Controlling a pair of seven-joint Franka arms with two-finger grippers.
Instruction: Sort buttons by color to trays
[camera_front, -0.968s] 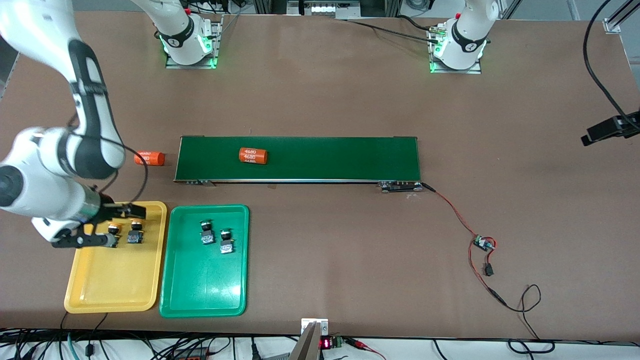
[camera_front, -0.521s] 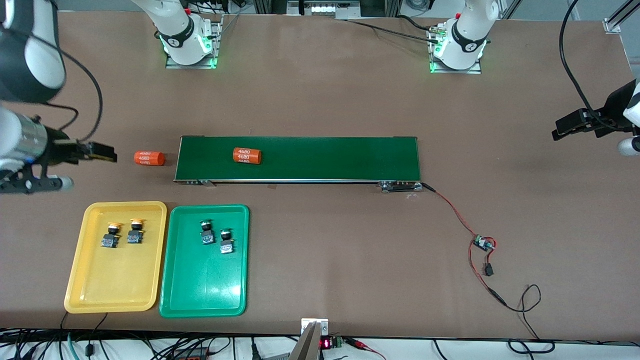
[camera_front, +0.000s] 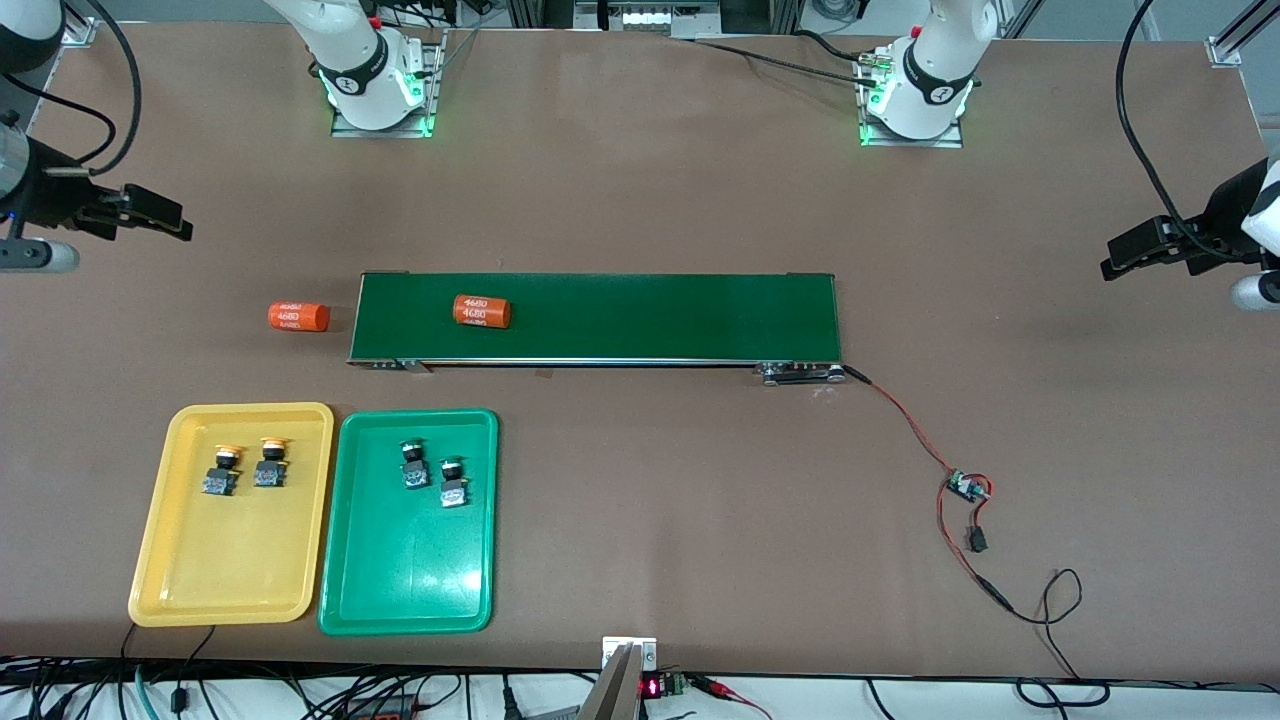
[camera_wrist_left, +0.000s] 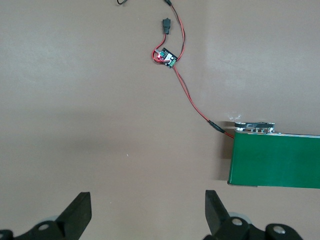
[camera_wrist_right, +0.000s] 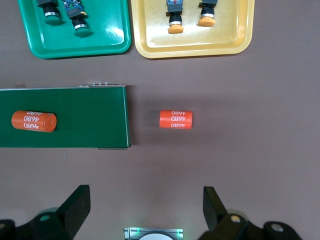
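Observation:
Two yellow-orange buttons (camera_front: 220, 470) (camera_front: 270, 463) lie in the yellow tray (camera_front: 230, 585). Two green buttons (camera_front: 413, 465) (camera_front: 453, 483) lie in the green tray (camera_front: 410, 590) beside it. The right wrist view shows the same trays (camera_wrist_right: 235, 45) (camera_wrist_right: 100, 47) with the buttons (camera_wrist_right: 175, 22) (camera_wrist_right: 80, 25) in them. My right gripper (camera_front: 125, 240) (camera_wrist_right: 146, 205) hangs open and empty, high over bare table at the right arm's end. My left gripper (camera_front: 1170, 280) (camera_wrist_left: 148, 210) hangs open and empty over bare table at the left arm's end.
A dark-green conveyor belt (camera_front: 600, 317) crosses the middle with an orange "4680" cylinder (camera_front: 482, 310) on it. A second cylinder (camera_front: 298, 317) lies on the table off the belt's end. A red-and-black wire with a small circuit board (camera_front: 968, 486) trails from the belt.
My right gripper has left the yellow tray, risen and drawn back toward its base. The cylinder on the belt has crept toward the right arm's end. The left arm came slightly into view.

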